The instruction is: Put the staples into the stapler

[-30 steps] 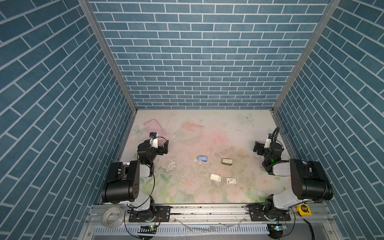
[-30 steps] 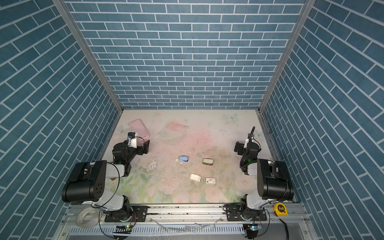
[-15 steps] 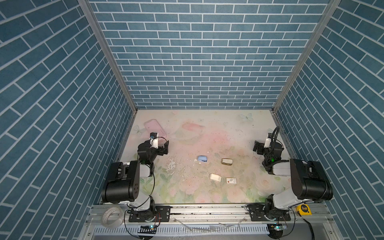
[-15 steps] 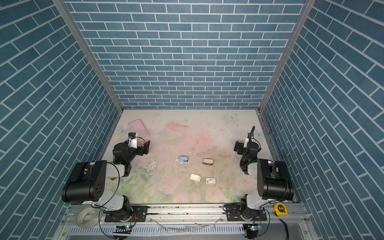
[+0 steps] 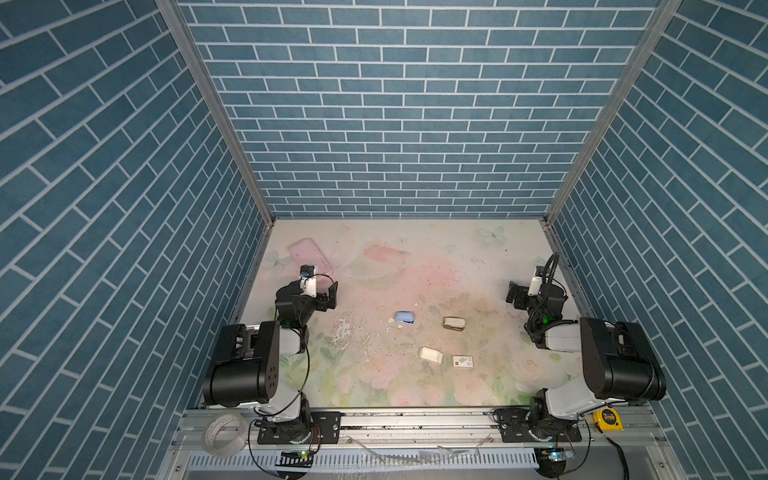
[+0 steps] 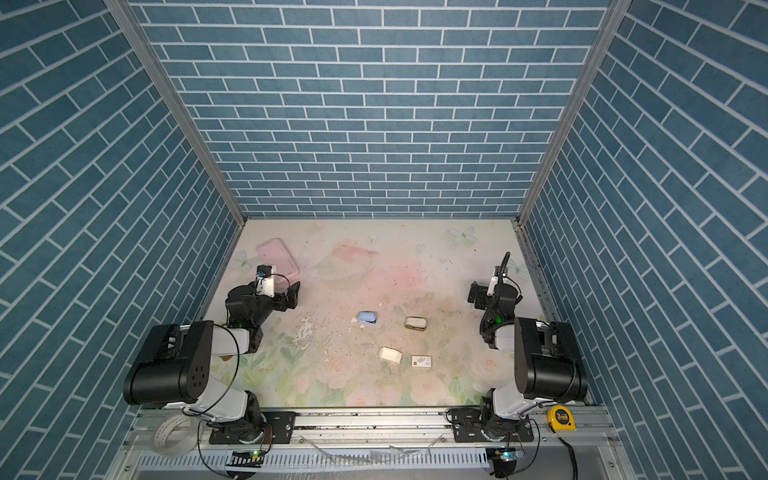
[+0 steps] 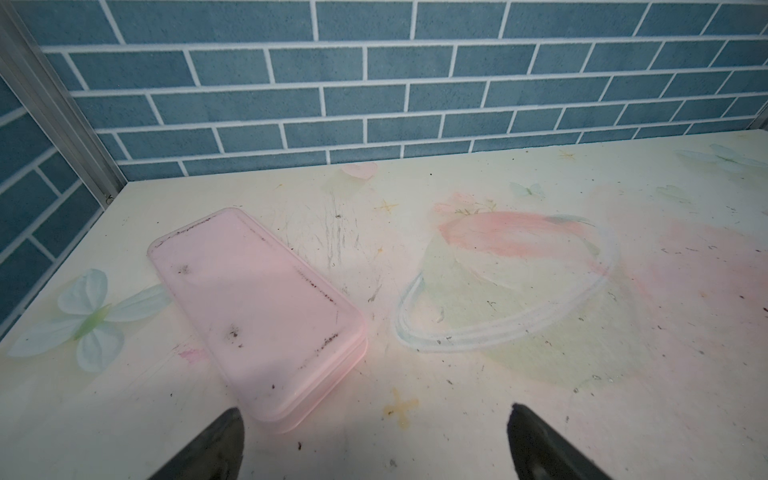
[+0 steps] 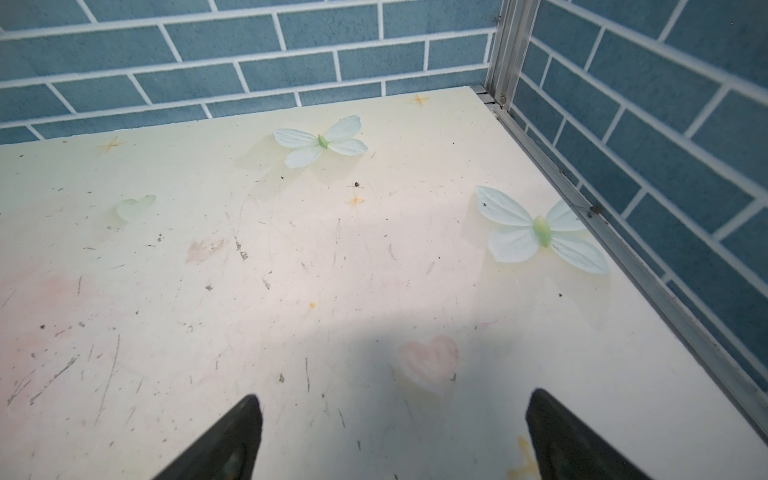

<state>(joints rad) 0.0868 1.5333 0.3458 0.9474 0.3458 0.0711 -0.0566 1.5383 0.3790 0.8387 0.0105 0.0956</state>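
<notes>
Noted: the left fingers (image 7: 224, 440) and right fingers (image 8: 237, 432) stand wide apart, holding nothing. The staples (image 5: 454, 323) lie near the stapler (image 5: 405, 318), on its right-arm side; right arm nearer.

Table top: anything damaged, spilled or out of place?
Yes, wear and dirt. A scraped white patch mars the mat left of the blue stapler, with white flakes beside it and dark specks scattered about. The pink container at the back left has dark grime along its edges.
</notes>
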